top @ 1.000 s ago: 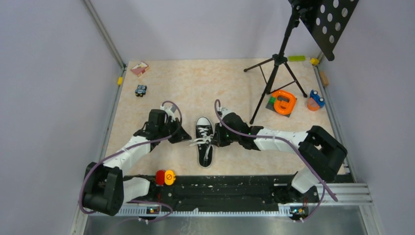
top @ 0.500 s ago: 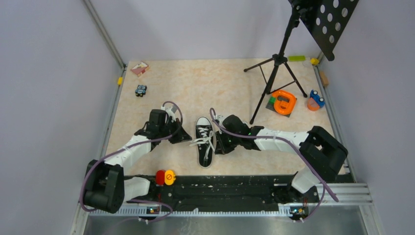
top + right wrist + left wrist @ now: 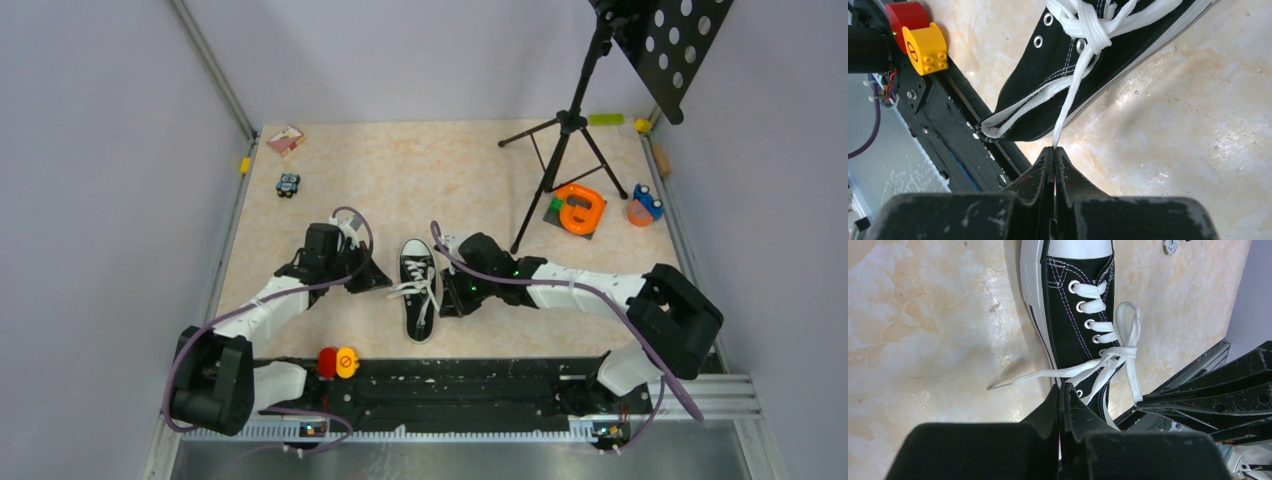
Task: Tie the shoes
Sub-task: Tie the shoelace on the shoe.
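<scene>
The black shoe [image 3: 420, 270] lies in the middle of the table with its white toe cap at the far end. Its white laces are crossed in a knot [image 3: 1120, 352] with one loop [image 3: 1128, 315] sticking out sideways. My left gripper [image 3: 385, 283] rests on the shoe's left side, jaws shut [image 3: 1062, 387]. A loose lace end [image 3: 998, 385] lies on the table just past its tips, and a lace strand runs from the knot into them. My right gripper [image 3: 447, 300], on the shoe's right side, is shut [image 3: 1054, 148] on a lace strand [image 3: 1070, 95] that runs up to the knot [image 3: 1093, 32].
A black tripod stand [image 3: 560, 150] rises at the back right, beside an orange toy [image 3: 580, 208] and a blue one [image 3: 646, 203]. A small toy car [image 3: 288, 184] and a pink card [image 3: 286, 139] sit far left. Red and yellow blocks [image 3: 337, 362] rest on the front rail.
My right gripper has drawn back a little toward the near edge, still holding the lace strand. The left arm and the shoe have stayed put.
</scene>
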You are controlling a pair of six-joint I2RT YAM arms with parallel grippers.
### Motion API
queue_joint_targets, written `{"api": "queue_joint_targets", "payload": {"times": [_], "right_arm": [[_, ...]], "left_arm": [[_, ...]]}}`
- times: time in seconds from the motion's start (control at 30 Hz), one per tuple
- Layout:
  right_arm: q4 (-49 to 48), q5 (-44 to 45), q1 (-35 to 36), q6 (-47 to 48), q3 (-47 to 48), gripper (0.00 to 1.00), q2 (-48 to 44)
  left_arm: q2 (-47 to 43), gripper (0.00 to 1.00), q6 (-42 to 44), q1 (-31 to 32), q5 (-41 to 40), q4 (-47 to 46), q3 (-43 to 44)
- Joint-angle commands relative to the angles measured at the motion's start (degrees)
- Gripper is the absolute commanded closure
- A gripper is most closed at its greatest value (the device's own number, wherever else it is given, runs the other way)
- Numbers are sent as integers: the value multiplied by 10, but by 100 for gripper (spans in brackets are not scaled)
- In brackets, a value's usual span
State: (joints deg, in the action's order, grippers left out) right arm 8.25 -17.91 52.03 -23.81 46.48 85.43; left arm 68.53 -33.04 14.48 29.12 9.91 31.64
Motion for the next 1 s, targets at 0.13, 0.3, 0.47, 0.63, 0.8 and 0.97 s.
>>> {"api": "queue_joint_targets", "payload": {"times": [0.13,0.3,0.47,0.63,0.8,0.97], "right_arm": [[25,-44,7,41,3,100,-7],[37,-40,7,51,5,100,6],[38,-33,6,49,-1,100,16],[32,-23,6,40,-18,100,9],[4,-23,7,24,-46,100,2],[-4,-11,6,21,-51,100,-1]], "left_arm": [[-2,100,3,-3,4,-27,19],[-17,100,4,-2,-3,-22,21],[-11,100,3,-2,0,-25,20],[-7,100,3,-2,4,-24,20],[-14,100,4,-2,-2,-20,14],[-17,100,0,-2,-2,-23,13]]}}
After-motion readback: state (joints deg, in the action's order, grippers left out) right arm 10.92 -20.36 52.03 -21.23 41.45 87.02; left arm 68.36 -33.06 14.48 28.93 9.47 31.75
